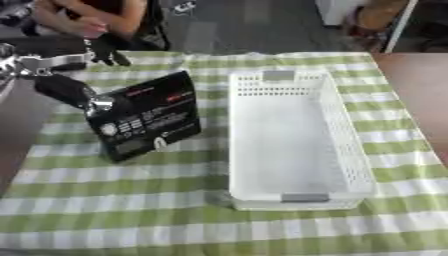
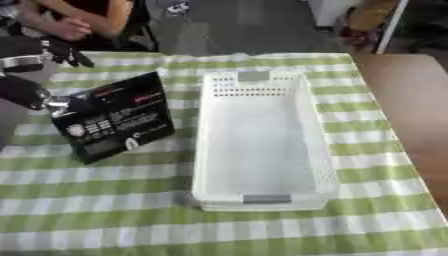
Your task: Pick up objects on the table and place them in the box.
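While left hand [image 1: 83, 97] is gripping black package [image 1: 150, 121] by upper left edge, package is tilting, lower corner seemingly touching checked cloth [image 1: 114, 200]; contact hard to confirm. Right hand is showing nowhere. White basket [image 1: 346, 150] is sitting empty just right of package. Advice: lifting clear of near wall, swinging right, lowering flat inside before releasing.

The tablecloth [image 1: 122, 210] is checked in green and white, with bare brown table [image 1: 420, 95] showing beside it. The basket [image 1: 293, 145] is white, its walls pierced with rows of small holes, with grey tabs at both ends. The box [image 1: 149, 117] is black with white and red print, and the arm [image 1: 61, 90] is black with silver.
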You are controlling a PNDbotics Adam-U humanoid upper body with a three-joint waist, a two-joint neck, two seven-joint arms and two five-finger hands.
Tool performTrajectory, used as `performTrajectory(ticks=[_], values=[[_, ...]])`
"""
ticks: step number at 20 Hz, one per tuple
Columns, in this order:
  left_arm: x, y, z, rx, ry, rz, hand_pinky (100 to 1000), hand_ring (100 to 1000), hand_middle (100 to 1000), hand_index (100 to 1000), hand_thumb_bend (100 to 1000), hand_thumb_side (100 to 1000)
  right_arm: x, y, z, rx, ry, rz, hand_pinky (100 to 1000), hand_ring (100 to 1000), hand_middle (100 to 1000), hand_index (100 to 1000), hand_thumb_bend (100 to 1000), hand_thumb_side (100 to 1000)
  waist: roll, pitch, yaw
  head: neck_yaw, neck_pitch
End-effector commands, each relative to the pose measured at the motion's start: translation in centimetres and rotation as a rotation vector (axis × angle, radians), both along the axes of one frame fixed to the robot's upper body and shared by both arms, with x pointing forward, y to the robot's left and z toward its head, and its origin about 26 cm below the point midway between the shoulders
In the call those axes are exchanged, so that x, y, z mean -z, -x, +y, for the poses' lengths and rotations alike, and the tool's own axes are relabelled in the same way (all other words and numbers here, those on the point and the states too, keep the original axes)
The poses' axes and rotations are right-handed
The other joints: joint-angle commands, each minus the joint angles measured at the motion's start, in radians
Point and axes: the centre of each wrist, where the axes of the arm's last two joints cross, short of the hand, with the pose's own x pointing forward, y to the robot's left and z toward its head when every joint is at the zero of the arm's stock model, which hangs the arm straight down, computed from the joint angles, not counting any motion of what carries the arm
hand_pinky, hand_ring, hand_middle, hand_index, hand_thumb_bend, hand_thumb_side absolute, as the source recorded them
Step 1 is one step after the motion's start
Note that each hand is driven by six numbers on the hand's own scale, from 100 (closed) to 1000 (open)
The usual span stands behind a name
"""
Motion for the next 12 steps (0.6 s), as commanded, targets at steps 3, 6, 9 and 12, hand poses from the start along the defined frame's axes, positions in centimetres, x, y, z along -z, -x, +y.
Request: performTrajectory(ticks=[3, 6, 9, 12], values=[[-0.9, -0.7, 0.1, -0.004, -0.016, 0.001, 845, 839, 868, 941, 1000, 836, -0.8, 0.1, -0.2, -0.008, 0.030, -0.019, 759, 805, 770, 881, 100, 763, 0.000, -0.008, -0.001, 0.005, 0.000], [-0.6, -1.0, -0.1, 0.003, -0.021, 0.017, 848, 841, 868, 941, 1000, 841, -0.8, 0.1, -0.2, -0.009, 0.030, -0.020, 759, 805, 770, 881, 100, 761, -0.001, -0.008, -0.002, 0.006, 0.000], [-0.3, -1.3, -0.3, 0.005, -0.030, 0.032, 849, 841, 870, 942, 1000, 843, -0.8, 0.1, -0.2, -0.010, 0.030, -0.020, 759, 805, 770, 881, 100, 761, -0.001, -0.008, -0.002, 0.006, 0.000], [-0.1, -1.6, -0.4, 0.006, -0.038, 0.042, 851, 842, 870, 942, 1000, 847, -0.8, 0.1, -0.2, -0.011, 0.030, -0.020, 759, 805, 770, 881, 100, 761, -0.001, -0.008, -0.003, 0.005, 0.000]])
